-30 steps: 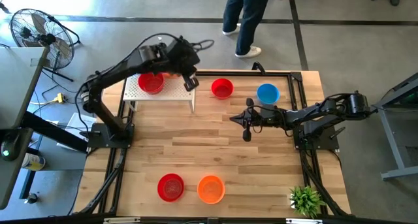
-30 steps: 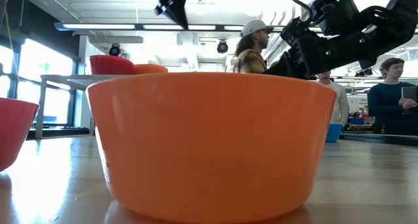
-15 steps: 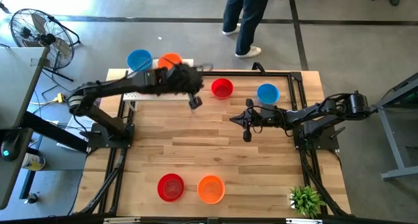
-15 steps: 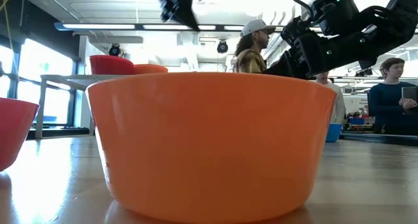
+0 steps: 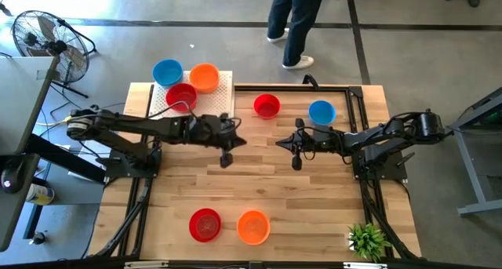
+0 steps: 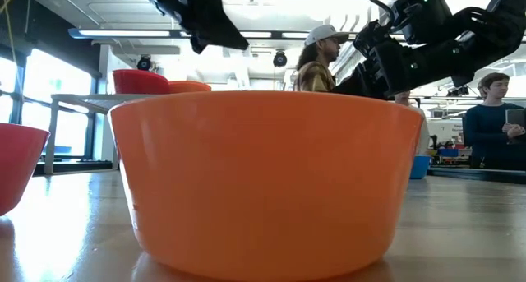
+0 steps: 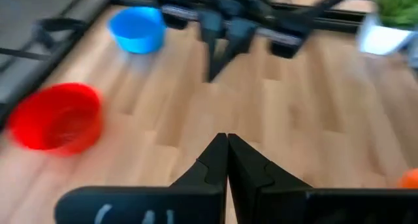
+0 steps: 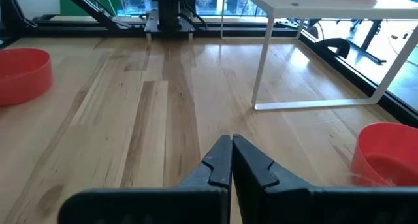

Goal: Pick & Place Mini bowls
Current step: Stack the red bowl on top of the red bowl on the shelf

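With my left gripper [image 5: 226,158] empty, jaws pinched together at frame centre, I should open them wide and approach the red mini bowl [image 5: 267,106] at lower centre, straddling its rim squarely.

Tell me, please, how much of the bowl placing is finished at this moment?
Three bowls sit on the white stand: blue, orange, red. Both grippers, left and right, are shut and empty. Left on the table: red bowl, blue bowl, red bowl, orange bowl.
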`<state>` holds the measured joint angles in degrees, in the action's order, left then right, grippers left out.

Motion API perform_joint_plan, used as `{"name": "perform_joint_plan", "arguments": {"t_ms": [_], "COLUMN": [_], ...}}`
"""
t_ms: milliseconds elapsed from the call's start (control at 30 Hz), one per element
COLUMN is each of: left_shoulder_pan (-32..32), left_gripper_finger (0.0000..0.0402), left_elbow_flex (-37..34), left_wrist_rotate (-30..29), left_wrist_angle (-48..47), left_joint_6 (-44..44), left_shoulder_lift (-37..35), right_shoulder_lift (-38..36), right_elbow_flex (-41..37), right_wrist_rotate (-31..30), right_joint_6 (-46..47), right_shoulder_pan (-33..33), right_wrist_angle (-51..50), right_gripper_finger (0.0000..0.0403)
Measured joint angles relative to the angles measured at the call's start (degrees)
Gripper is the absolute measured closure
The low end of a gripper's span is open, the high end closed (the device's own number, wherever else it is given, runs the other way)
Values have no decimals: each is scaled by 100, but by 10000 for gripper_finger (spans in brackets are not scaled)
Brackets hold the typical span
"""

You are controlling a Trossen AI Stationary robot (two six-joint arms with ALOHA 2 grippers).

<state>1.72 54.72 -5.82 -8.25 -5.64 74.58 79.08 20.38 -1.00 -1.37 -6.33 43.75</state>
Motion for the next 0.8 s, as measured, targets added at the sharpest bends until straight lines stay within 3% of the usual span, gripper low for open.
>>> {"name": "perform_joint_plan", "arguments": {"t_ms": [367, 533, 800], "left_shoulder_pan": [-976, -1496, -2321], "left_gripper_finger": [401, 393, 306], "left_elbow_flex": [16, 354, 683], "left_wrist_rotate": [253, 347, 336], "left_wrist_angle": [-419, -1586, -3009], "left_joint_6": [238, -251, -1397], "left_shoulder_lift": [229, 230, 495], "right_shoulder_lift": [0, 0, 0], "right_elbow_flex": [0, 0, 0], "right_wrist_rotate": [3, 7, 15], "right_joint_6": [0, -2, -10], "right_shoulder_pan": [0, 0, 0], "right_wrist_angle": [28, 25, 25], "right_gripper_finger": [403, 403, 403]}}
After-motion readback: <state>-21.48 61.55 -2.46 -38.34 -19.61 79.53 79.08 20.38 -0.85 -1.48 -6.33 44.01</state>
